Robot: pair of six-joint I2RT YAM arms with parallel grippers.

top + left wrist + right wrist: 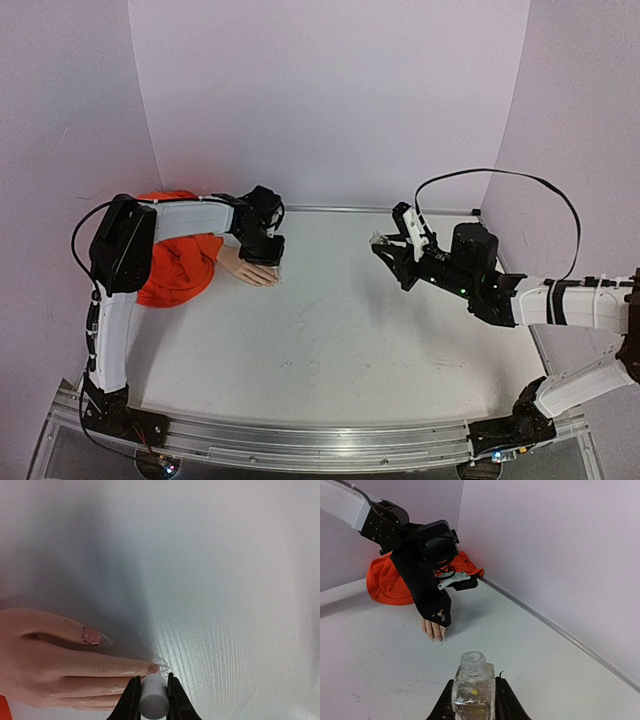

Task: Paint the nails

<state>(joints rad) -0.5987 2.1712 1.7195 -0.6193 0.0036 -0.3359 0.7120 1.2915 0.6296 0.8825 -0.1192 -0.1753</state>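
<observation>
Mannequin hand: the mannequin hand (247, 269) lies flat at the far left corner of the worktop (330, 340), with its fingers pointing toward the middle and its orange sleeve (180, 265) bunched behind it against the left edge.
Nails: the nails (95, 636) are at the fingertips, directly under the left arm's tool.
Left end effector: the left end effector (153, 700) is clenched on a white applicator handle (153, 706). The handle's front end sits just beside a fingertip, and the brush itself is hidden.
Right end effector: the right end effector (472, 707) grasps a clear bottle (472, 685). The bottle is uncapped and held upright above the worktop toward the far right edge, well apart from the hand.
Done so far: two nails show a glossy pink patch near the base, so painting looks underway.
Left to do: the tips of those two nails look bare and clear. The lower fingers' nails are too blurred to judge, so I would call the task partway at best.
</observation>
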